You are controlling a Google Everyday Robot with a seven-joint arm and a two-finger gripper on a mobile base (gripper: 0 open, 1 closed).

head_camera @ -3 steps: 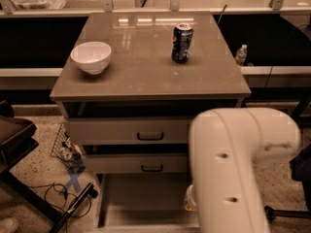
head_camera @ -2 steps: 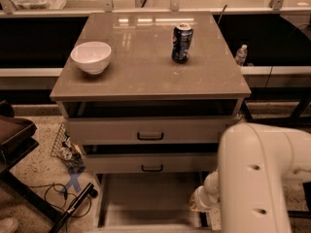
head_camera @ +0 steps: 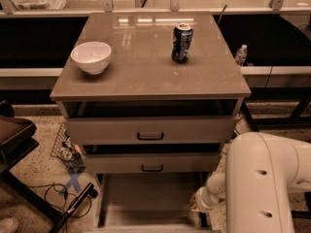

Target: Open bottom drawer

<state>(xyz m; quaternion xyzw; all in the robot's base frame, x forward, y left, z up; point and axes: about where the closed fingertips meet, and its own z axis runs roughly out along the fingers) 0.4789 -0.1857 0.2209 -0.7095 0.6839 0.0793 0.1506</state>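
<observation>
Gripper sat low, against the right side of the bottom drawer; whether open or clamped, could not tell. Drawer stood pulled well out beneath the middle drawer front, pale interior exposed. Judged: pull essentially complete. Next: move the gripper further left, over the drawer.

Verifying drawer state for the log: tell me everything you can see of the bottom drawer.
The bottom drawer stands well out from the cabinet, lowest of the three. Seen from above, it is pale grey-beige with a smooth floor and thin side walls, and nothing is visible inside. Its front runs off the picture's lower edge, so its handle is hidden. The gripper sits at the drawer's right wall near the front; whether they touch is unclear.
</observation>
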